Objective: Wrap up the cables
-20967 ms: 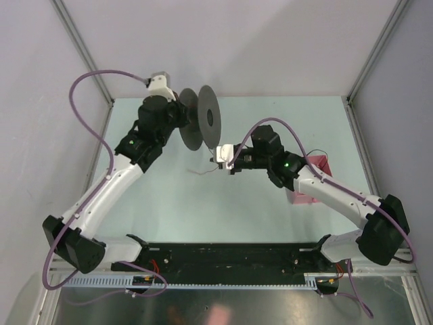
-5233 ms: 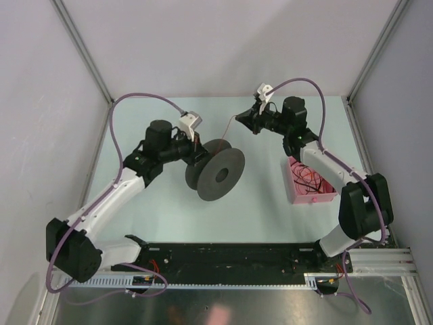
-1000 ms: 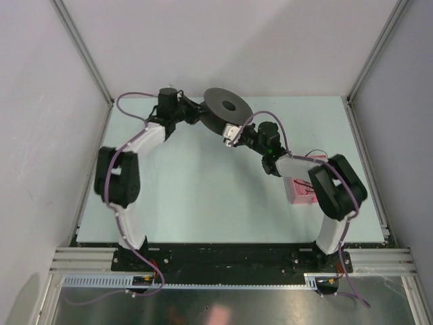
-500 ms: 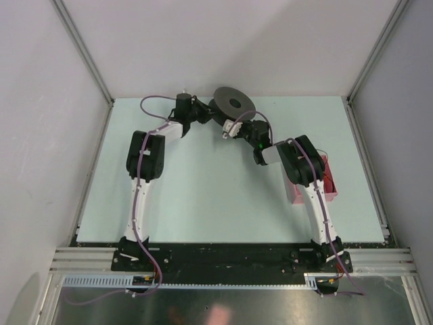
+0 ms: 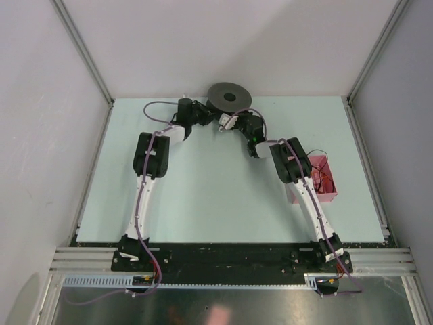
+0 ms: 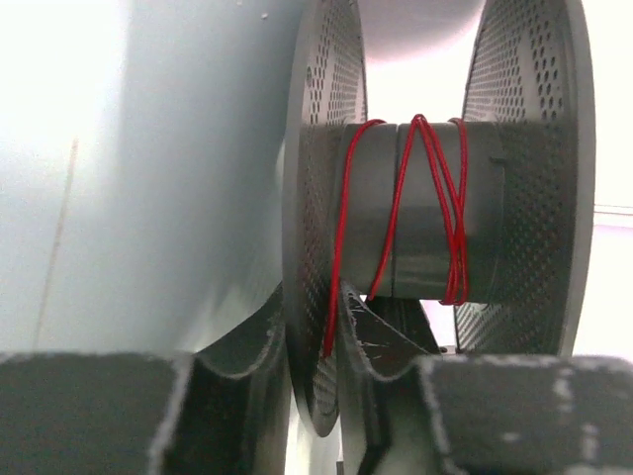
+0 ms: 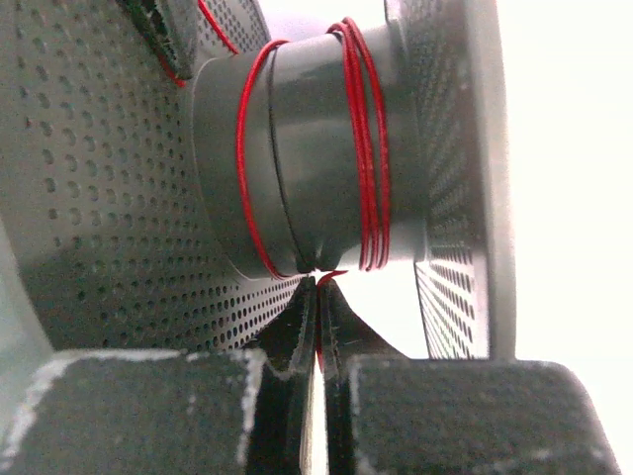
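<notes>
One black spool [image 5: 219, 93] was straddled by the left hand [image 6: 315, 309], its grip not discernible; one red cable [image 7: 366, 158] was pinched by the right hand [image 7: 318, 297].

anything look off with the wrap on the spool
Yes: the red cable is wound unevenly on the spool. In the left wrist view its turns cross over one another; in the right wrist view most bunch against one flange with a lone turn apart. Nothing looks damaged or spilled.
</notes>
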Action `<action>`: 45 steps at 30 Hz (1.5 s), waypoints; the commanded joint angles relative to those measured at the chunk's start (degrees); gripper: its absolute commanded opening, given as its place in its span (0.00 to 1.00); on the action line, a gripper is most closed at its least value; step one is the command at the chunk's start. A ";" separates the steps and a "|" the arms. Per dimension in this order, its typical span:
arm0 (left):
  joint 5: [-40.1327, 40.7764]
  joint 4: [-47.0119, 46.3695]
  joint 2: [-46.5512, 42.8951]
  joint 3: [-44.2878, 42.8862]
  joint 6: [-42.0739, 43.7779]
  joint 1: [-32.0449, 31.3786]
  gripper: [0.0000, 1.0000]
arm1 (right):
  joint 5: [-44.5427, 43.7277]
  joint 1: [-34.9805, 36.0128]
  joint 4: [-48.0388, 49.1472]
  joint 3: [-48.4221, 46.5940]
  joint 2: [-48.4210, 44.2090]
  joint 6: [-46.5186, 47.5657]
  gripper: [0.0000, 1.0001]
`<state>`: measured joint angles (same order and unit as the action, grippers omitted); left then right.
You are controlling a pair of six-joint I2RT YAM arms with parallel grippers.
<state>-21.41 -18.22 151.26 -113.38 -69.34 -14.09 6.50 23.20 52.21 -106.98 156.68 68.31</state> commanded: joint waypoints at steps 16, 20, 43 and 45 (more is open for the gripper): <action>-8.38 -1.91 -14.66 18.82 2.05 6.20 0.65 | -0.97 1.78 3.99 -8.74 7.18 5.10 0.00; -7.89 -2.04 -18.53 24.56 2.56 6.67 0.67 | -1.26 1.64 7.50 -5.60 6.18 5.70 0.00; -1.61 -1.75 -33.91 35.69 7.68 8.49 0.99 | -2.41 1.25 24.87 25.59 -10.17 5.96 0.38; -1.07 -1.69 -36.36 37.25 8.64 8.58 0.99 | -3.26 1.04 25.60 27.50 -12.94 5.12 0.40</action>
<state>-24.62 -19.00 121.03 -78.67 -64.36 -5.96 4.67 24.73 72.55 -83.29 149.23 74.17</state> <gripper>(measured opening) 0.992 0.378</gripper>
